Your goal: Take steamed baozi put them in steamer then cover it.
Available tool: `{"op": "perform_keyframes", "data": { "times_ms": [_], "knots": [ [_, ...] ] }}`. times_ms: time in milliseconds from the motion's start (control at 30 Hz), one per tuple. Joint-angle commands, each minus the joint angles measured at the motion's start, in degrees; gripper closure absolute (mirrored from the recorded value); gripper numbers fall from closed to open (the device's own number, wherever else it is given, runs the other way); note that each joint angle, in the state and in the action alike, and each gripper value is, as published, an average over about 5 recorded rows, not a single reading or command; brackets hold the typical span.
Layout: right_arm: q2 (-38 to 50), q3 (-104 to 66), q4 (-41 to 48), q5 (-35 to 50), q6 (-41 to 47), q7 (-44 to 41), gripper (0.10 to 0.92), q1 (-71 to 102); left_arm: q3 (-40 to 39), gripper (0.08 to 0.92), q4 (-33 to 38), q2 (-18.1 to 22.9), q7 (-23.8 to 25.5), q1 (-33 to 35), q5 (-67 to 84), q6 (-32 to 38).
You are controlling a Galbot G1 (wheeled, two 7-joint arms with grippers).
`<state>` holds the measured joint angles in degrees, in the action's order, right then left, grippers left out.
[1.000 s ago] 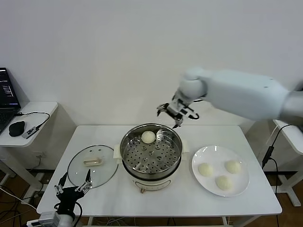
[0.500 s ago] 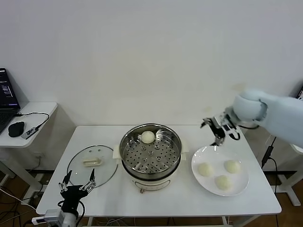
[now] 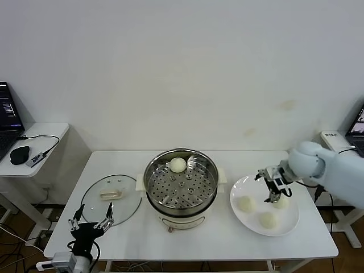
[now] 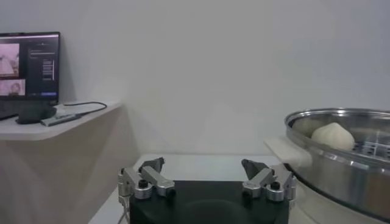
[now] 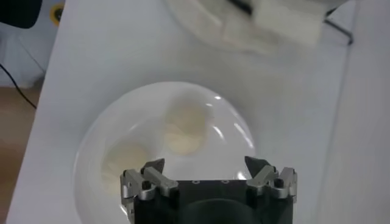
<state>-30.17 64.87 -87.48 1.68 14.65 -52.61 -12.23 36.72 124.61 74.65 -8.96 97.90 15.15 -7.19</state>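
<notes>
The steamer (image 3: pixel 181 186) stands mid-table with one baozi (image 3: pixel 178 165) on its perforated tray, also seen in the left wrist view (image 4: pixel 332 135). Three more baozi (image 3: pixel 245 203) lie on a white plate (image 3: pixel 253 185) to the right. My right gripper (image 3: pixel 274 185) hovers open just above the plate's far side, next to the rear-right baozi (image 3: pixel 281 201). In its wrist view the right gripper (image 5: pixel 207 167) is empty, with two baozi (image 5: pixel 186 131) ahead. The glass cover (image 3: pixel 111 199) lies flat left of the steamer. My left gripper (image 3: pixel 90 224) waits open at the table's front-left edge.
A side desk (image 3: pixel 42 136) with a laptop, mouse and cables stands to the left of the table. The steamer's white base and handle (image 5: pixel 268 24) lie beyond the plate in the right wrist view. A wall runs behind the table.
My right arm has swung from behind the steamer's rim to the right and down over the plate, gripper staying open and empty. The left gripper has barely moved.
</notes>
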Motion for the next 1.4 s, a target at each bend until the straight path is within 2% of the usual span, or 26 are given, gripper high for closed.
{"op": "perform_keyframes", "data": {
  "times_ms": [33, 633, 1100, 1400],
  "knots": [
    [-3.79, -6.1, 4.85, -2.35, 0.79, 0.26, 0.203, 10.38, 0.46, 0.177, 0.02, 0.15, 0.18, 0.14, -0.31, 0.11],
    [-10.35, -8.01, 10.56, -3.58, 0.98, 1.22, 0.215, 12.72, 2.01, 0.177, -1.17, 0.27, 0.51, -0.24, -0.15, 0.31],
    [-10.68, -7.6, 11.82, -3.2, 0.98, -0.97, 0.402, 10.77, 2.06, 0.177, -1.21, 0.47, 0.45, -0.33, -0.08, 0.3],
    [-7.3, -4.13, 8.61, 1.41, 1.28, -3.63, 0.432, 0.91, 2.47, 0.177, -0.83, 0.17, 0.42, -0.33, 0.25, 0.2]
  ]
}}
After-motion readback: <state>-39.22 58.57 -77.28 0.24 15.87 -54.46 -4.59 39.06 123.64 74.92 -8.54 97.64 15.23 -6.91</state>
